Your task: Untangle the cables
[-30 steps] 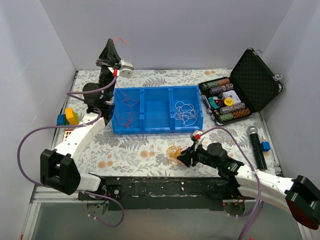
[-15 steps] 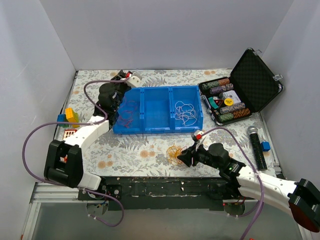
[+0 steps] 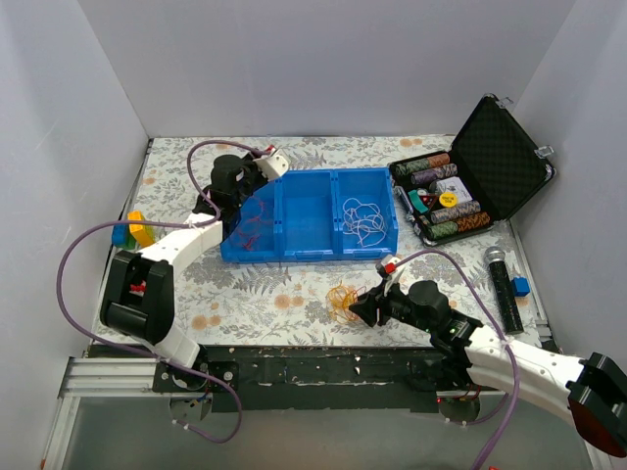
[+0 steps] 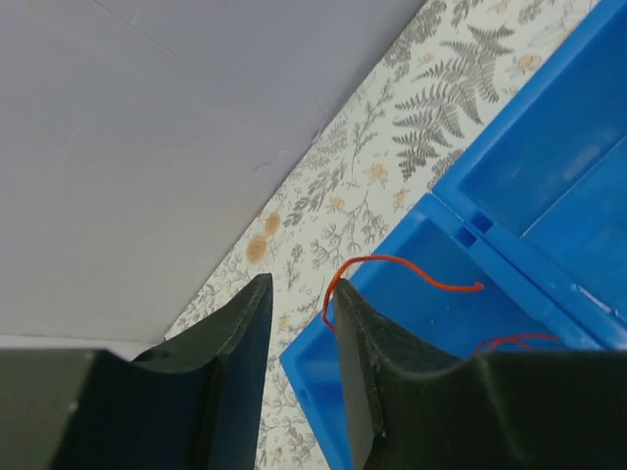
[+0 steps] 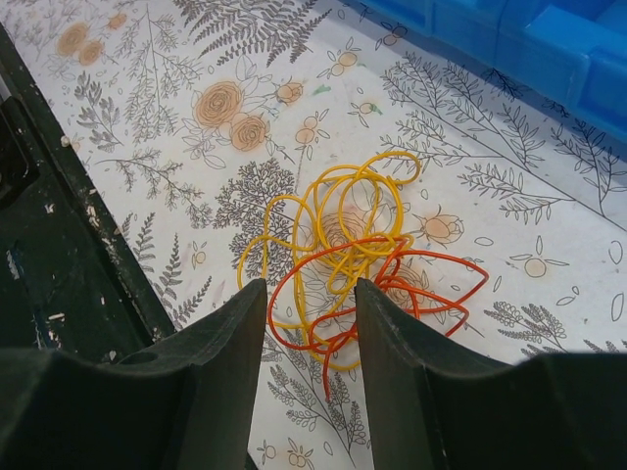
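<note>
A tangle of yellow [image 5: 338, 186] and orange cables [image 5: 431, 257] lies on the floral cloth in front of the blue bin [image 3: 294, 250]; it also shows in the top view [image 3: 342, 297]. My right gripper [image 5: 311, 286] is open, just above the tangle's near side, and shows in the top view [image 3: 361, 308]. Dark red cables [image 3: 250, 220] lie in the bin's left compartment, white cables [image 3: 364, 217] in the right one. My left gripper [image 4: 302, 286] is open over the bin's back left corner [image 4: 460, 220]. A red cable end [image 4: 411, 264] curls beside its right finger.
An open black case of poker chips [image 3: 470, 186] stands at the back right. A microphone [image 3: 503, 284] and a small blue block [image 3: 520, 286] lie at the right edge. Coloured blocks [image 3: 137, 230] sit at the left edge. The bin's middle compartment [image 3: 306, 211] holds nothing.
My left arm has come down from high by the back wall to the bin's back left corner, with the red cable end. My right gripper has stayed by the tangle.
</note>
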`<state>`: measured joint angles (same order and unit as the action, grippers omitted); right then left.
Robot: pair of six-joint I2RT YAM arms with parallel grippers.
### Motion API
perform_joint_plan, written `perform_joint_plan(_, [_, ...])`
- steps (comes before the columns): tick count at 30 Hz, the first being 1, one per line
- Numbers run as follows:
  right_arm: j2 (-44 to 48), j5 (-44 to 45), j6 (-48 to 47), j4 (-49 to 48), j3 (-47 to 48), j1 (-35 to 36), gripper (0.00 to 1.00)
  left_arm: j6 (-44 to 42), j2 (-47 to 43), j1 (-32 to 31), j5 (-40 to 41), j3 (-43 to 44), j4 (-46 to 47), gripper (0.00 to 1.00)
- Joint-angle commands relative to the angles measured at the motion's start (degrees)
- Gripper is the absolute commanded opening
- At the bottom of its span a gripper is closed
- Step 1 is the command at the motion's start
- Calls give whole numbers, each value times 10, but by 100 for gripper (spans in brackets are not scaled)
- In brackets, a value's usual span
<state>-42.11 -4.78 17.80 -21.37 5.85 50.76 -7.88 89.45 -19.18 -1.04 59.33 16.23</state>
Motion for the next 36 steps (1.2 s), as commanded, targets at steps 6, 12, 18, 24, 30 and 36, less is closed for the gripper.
perform_joint_plan(6, [13, 9, -8, 3, 25, 1, 49, -40, 27, 4, 81, 27, -109, 4])
perform_joint_plan(12, [16, 12, -10, 8, 29, 1, 50, -64, 7, 4, 46, 9, -140, 13])
perform_joint_plan(18, [25, 22, -12, 21, 41, 1, 50, -21, -6, 5, 48, 74, -116, 33])
perform_joint_plan(24, [61, 81, -24, 62, 65, 1, 54, 22, -127, -8, -191, 58, -174, 76])
perform_joint_plan(30, [101, 166, -29, 106, 84, 0, 58, 20, -215, -146, -287, -35, -266, 81])
perform_joint_plan(36, [131, 186, -3, 139, 67, 0, 61, 61, -191, -272, -310, -111, -270, 79])
